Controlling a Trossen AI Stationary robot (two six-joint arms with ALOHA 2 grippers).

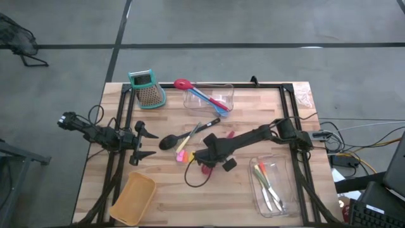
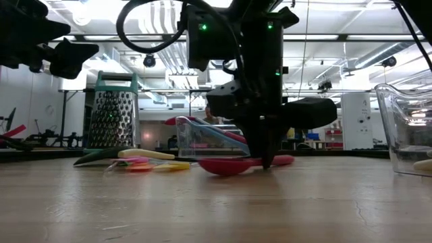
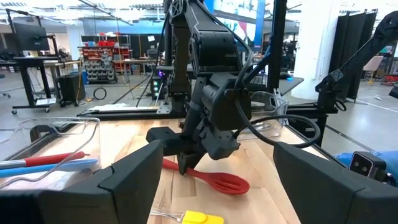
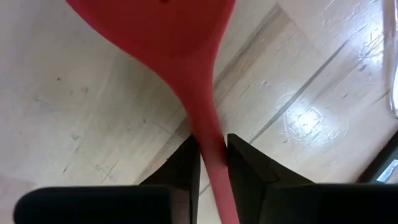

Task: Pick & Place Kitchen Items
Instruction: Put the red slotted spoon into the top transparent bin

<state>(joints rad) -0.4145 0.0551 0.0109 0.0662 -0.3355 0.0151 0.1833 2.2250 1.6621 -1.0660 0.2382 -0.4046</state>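
Closest to the front edge of the table (image 1: 209, 202) lie two bins: a tan bin (image 1: 133, 198) at the left corner and a clear bin (image 1: 273, 185) at the right holding a few utensils with green and orange handles (image 1: 263, 173).

Just beyond them, at mid-table, the right gripper (image 4: 212, 163) is down at the wood with its two fingers (image 4: 249, 163) closed in on the thin handle of a red slotted spoon (image 4: 168, 37) — the pads sit on either side of the handle, touching it or nearly so. That spoon (image 2: 233, 164) lies flat on the table, its head (image 3: 225, 182) pointing away from the gripper; the low view shows it resting on the surface under the arm.

Level with it on the left side, the left gripper (image 1: 144, 144) hovers above the table with its fingers spread wide and nothing between them.

Between the two grippers lie a black ladle (image 1: 169, 141), a yellow-handled tool (image 1: 188, 138) and small pink and yellow pieces (image 1: 184, 156).

Farther back stands a teal-topped grater (image 1: 147, 88), upright near the left rear corner — beside it is a second clear bin (image 1: 218, 95) with a red spoon (image 1: 184, 83) and a blue spoon (image 1: 205, 99) leaning out over its rim.
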